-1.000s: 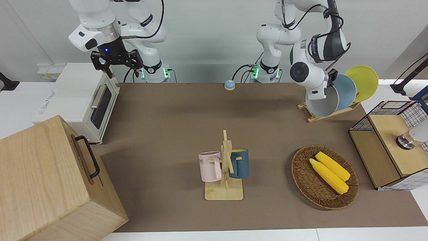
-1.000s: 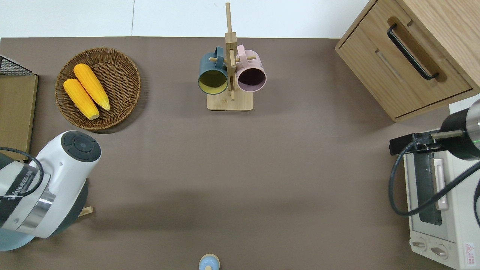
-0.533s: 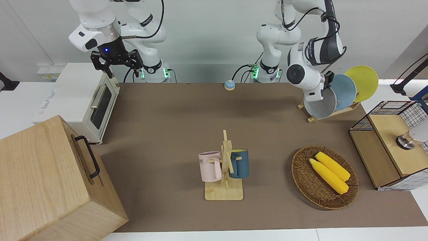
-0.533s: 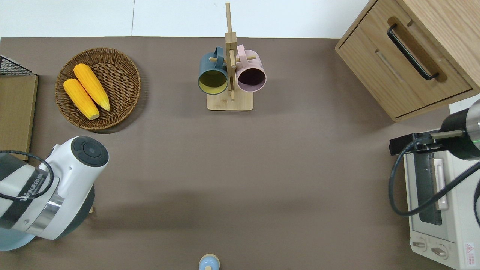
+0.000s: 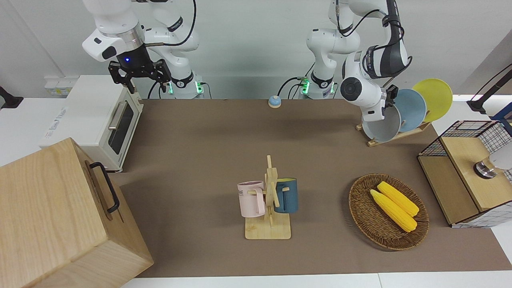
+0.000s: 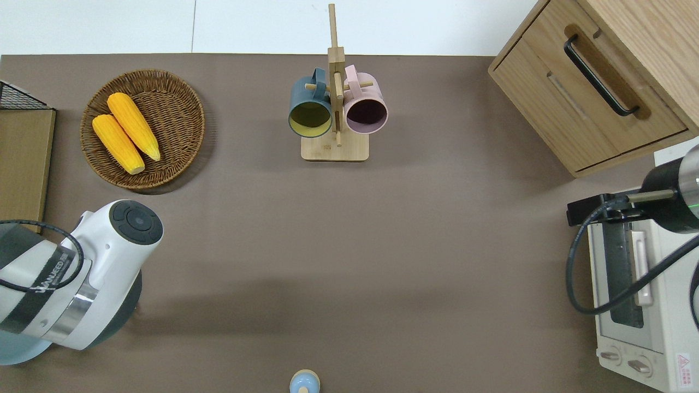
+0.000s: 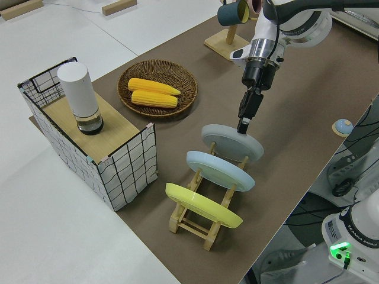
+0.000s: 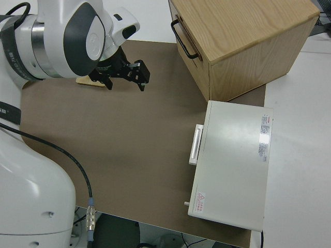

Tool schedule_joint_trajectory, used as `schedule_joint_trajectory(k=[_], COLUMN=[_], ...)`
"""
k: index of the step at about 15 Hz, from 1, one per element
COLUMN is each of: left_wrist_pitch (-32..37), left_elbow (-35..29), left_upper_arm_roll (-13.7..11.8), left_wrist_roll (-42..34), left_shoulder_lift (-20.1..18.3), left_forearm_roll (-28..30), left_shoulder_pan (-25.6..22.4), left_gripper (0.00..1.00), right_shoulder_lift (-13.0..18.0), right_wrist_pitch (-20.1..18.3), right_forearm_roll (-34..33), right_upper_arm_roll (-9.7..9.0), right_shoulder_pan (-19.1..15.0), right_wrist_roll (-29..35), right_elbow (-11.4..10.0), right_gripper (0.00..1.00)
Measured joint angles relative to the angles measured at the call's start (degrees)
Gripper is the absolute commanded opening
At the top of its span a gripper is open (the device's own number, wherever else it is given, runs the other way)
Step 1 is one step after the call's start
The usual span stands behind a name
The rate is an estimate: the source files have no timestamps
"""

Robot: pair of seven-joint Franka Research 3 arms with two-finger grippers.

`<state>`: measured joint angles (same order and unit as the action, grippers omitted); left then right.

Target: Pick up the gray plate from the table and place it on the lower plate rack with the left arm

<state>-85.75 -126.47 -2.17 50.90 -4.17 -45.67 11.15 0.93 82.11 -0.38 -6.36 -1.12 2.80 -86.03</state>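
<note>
The gray plate (image 5: pixel 382 130) leans in the end slot of the lower plate rack (image 5: pixel 394 137), the slot nearest the table's middle; it also shows in the left side view (image 7: pixel 228 142). The rack (image 7: pixel 201 228) stands near the robots at the left arm's end of the table. My left gripper (image 7: pixel 242 125) comes down on the plate's upper rim and is opening on it. In the overhead view the left arm's wrist hides the plate and the rack. The right arm is parked, its gripper (image 5: pixel 139 78) open.
A sky-blue plate (image 7: pixel 220 171) and a yellow plate (image 7: pixel 201 205) fill the rack's other slots. A wicker basket (image 5: pixel 360 208) of corn, a mug tree (image 5: pixel 270 230), a wire-sided box (image 5: pixel 468 172), a toaster oven (image 5: pixel 100 120) and a wooden cabinet (image 5: pixel 60 216) stand around the table.
The left arm's wrist has swung a little toward the table's middle. The gray plate has shifted slightly with it in the rack. The right arm has not moved.
</note>
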Motion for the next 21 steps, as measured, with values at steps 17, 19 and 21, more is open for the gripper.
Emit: schedule_joint_trajectory(k=[17,19,21], left_wrist_pitch=[0.34,0.38,0.38], left_elbow=[13.87,16.0,17.64], left_upper_arm_roll=[-0.22,-0.32,-0.72], left_wrist_roll=[-23.35,-26.39,-29.33], left_shoulder_lift=[-2.19,-2.38,-2.38], left_forearm_roll=[12.15,16.2,21.16], left_shoulder_pan=[0.06,-0.18,-0.41], left_gripper=[0.99,0.99,0.99], right_shoulder_lift=[0.0,0.0,0.0], right_wrist_pitch=[0.0,0.0,0.0], right_forearm_roll=[0.0,0.0,0.0], right_upper_arm_roll=[0.0,0.0,0.0], right_shoulder_pan=[0.0,0.0,0.0], right_wrist_roll=[0.0,0.0,0.0], right_elbow=[0.0,0.0,0.0], right_gripper=[0.99,0.99,0.99])
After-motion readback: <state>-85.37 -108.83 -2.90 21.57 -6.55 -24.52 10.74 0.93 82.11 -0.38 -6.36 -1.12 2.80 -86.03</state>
